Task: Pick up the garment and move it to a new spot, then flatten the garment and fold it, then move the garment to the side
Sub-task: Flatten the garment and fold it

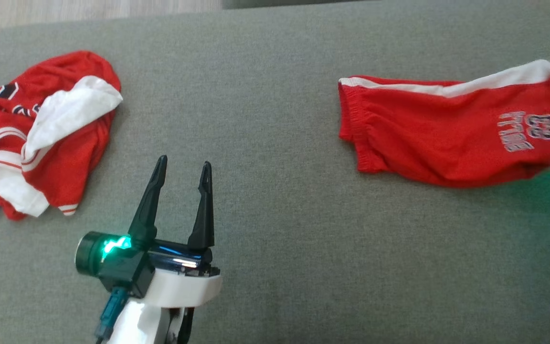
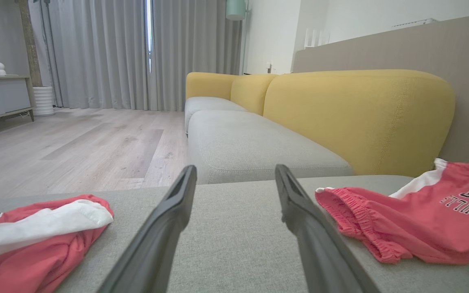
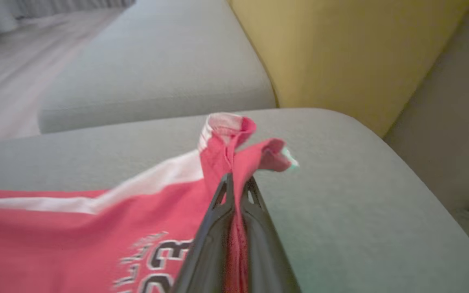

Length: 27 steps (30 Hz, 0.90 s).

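Note:
The garment, a pair of red shorts (image 1: 447,138) with a white side stripe and printed lettering, lies stretched out on the right of the grey cushion (image 1: 275,215). My right gripper (image 3: 236,181) is shut on a bunched corner of the shorts (image 3: 75,236), which stands up above the fingertips. In the head view that arm shows as a pale blur at the right edge. My left gripper (image 1: 184,165) hovers open over bare cushion, left of the shorts (image 2: 421,219), with nothing between its fingers (image 2: 165,228).
A crumpled red and white jersey (image 1: 41,134) lies at the cushion's left, also in the left wrist view (image 2: 35,240). Beyond the cushion's far edge are another grey seat (image 2: 250,146), a yellow sofa back (image 2: 360,118) and wooden floor (image 2: 75,142).

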### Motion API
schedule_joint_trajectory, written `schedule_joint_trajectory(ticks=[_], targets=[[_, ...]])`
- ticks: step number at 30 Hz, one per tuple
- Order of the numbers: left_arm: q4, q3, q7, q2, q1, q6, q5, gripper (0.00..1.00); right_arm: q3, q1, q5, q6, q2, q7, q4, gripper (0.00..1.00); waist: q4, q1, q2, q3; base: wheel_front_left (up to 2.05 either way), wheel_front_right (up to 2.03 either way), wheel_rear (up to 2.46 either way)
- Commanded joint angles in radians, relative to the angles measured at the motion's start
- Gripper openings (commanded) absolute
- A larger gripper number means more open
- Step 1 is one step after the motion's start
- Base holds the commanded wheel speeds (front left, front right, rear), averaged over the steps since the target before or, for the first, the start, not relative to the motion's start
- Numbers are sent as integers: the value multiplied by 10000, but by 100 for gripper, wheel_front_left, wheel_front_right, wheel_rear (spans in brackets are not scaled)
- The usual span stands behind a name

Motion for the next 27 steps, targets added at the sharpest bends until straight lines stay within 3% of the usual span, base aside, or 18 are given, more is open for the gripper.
schedule_joint_trajectory(ticks=[1, 8, 17, 18, 19, 20, 23, 27], targets=[[-268, 352, -49, 1, -89, -19, 62, 100, 317, -25, 192, 65, 138, 5, -742, 0, -22, 0, -1, -117, 0, 0, 0], [-113, 240, -49, 1, 84, -2, 12, 100, 1651, 117, 977, 65, 1150, 863, -3168, 0, 204, 0, -1, -613, 0, 0, 0], [-99, 39, -49, 1, 192, 115, -142, 100, 3364, 310, 1319, 65, 2169, 1608, -3838, 0, 723, 0, -1, -856, 0, 0, 0], [-102, 35, -49, 1, 196, 132, -161, 100, 3554, 346, 1352, 65, 2286, 1644, -3785, 5, 781, 0, -1, -863, 0, 0, 0], [-102, 38, -49, 1, 204, 147, -176, 100, 3713, 384, 1369, 65, 2403, 1647, -3718, 71, 829, 0, -1, -871, 0, 0, 0], [-96, 43, -49, 1, 214, 162, -193, 100, 3837, 417, 1368, 65, 2515, 1616, -3646, 100, 874, 0, -1, -878, 0, 0, 0], [-95, 31, -49, 1, 243, 186, -242, 100, 4001, 550, 1447, 65, 2765, 1296, -3576, 100, 985, 0, -1, -925, 0, 0, 0], [-183, 70, -49, 1, 390, 311, -297, 100, 3905, 1008, 1438, 65, 2612, 352, -3866, 100, 998, 0, -1, -1165, 0, 0, 0]])
